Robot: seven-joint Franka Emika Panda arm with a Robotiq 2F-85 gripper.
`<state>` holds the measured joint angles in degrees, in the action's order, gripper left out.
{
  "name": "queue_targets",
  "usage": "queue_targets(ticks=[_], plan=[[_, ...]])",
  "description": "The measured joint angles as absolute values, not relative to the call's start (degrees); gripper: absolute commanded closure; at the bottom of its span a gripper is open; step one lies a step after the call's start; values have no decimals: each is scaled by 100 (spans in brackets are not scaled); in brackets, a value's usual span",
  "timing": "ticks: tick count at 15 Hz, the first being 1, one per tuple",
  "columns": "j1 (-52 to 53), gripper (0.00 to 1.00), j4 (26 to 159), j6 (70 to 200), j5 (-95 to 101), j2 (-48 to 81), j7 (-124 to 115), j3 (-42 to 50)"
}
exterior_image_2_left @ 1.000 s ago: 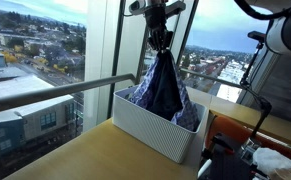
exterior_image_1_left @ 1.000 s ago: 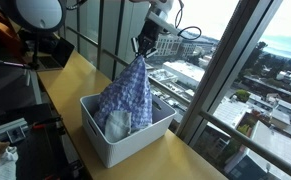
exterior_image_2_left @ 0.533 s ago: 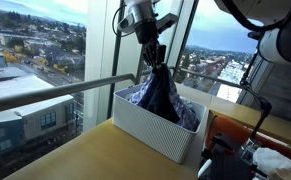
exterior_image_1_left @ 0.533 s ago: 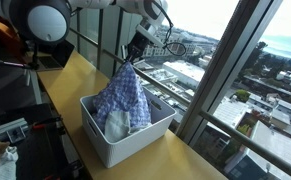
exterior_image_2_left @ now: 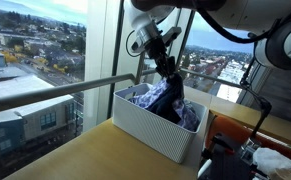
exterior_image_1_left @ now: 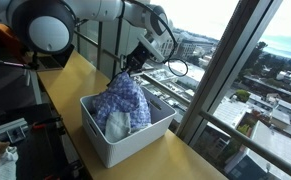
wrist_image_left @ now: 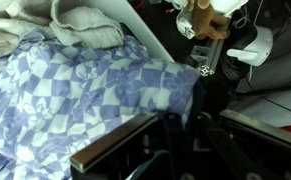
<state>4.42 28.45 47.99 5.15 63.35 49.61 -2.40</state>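
1. Daylight comes in through the window (exterior_image_1_left: 225, 50) behind the gripper (exterior_image_1_left: 125, 68). In both exterior views the city outside is bright and slightly washed out.
2. Against that glass the gripper reads dark, close to a silhouette.
3. The white bin (exterior_image_1_left: 103, 150) below the gripper is evenly lit, with soft shadows inside.
4. The room on the side of the gripper away from the glass is dim.
5. In the wrist view the checked cloth (wrist_image_left: 75, 90) covers much of the left side and is fairly clear, and the bottom edge is in deep shadow.

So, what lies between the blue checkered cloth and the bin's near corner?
A bunched white cloth, seen in an exterior view, below the blue checkered cloth inside the white bin.
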Motion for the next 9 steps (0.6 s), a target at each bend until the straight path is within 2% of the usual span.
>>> queue_targets(ticks=[5, 9], plan=[[262, 98, 3524, 4995, 499, 6406, 5205, -268], [263, 98, 4404, 5739, 457, 6416, 5308, -386]])
